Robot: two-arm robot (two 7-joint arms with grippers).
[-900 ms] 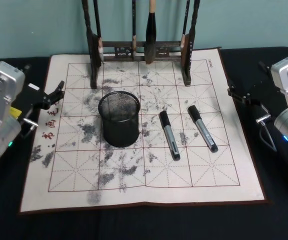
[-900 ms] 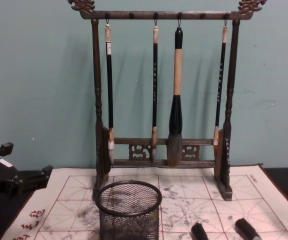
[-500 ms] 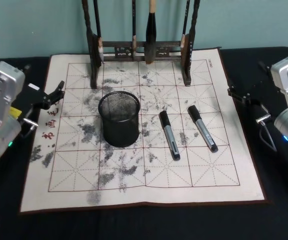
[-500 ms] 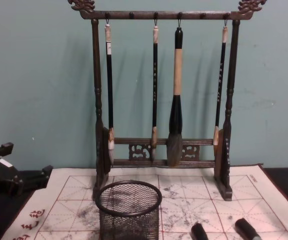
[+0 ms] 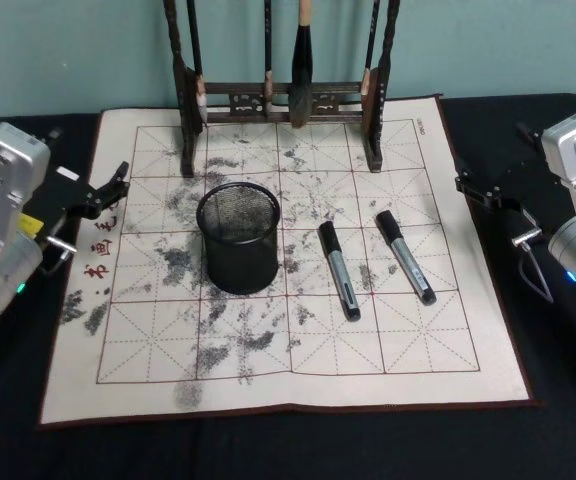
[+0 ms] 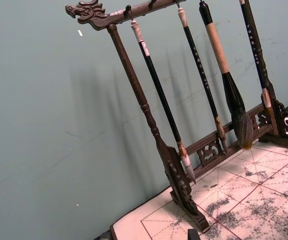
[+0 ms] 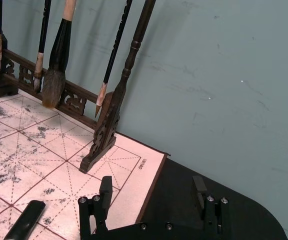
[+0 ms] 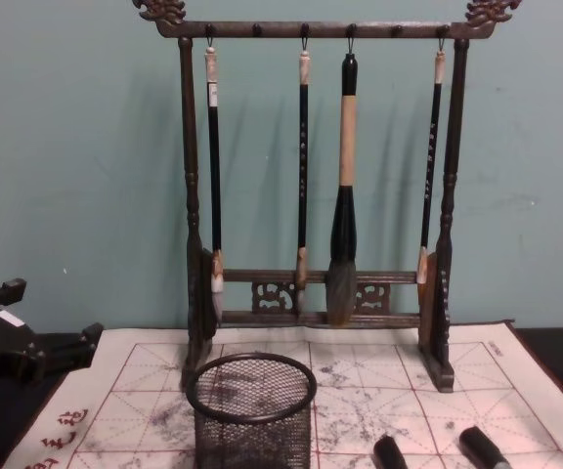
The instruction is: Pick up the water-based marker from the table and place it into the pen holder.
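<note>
Black wire-mesh cylindrical pen holder (image 5: 239, 262): one, taken as reference. Grey-barrelled markers with black caps: two, both lying right of it, near marker (image 5: 339, 272) and far marker (image 5: 406, 258). Dark carved wooden brush rack (image 5: 283, 101): one, behind it. Hanging calligraphy brushes (image 8: 344, 147): four (one much thicker). White red-gridded felt mat (image 5: 268, 375): one, beneath it.

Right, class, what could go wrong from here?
1. The left marker and right marker lie close together, so the right gripper reaching for one may knock the other.
2. The pen holder stands near them; a tilted drop could tip it.
3. The brush rack behind could catch a high swing.
The left gripper sits beside the mat's left edge.
</note>
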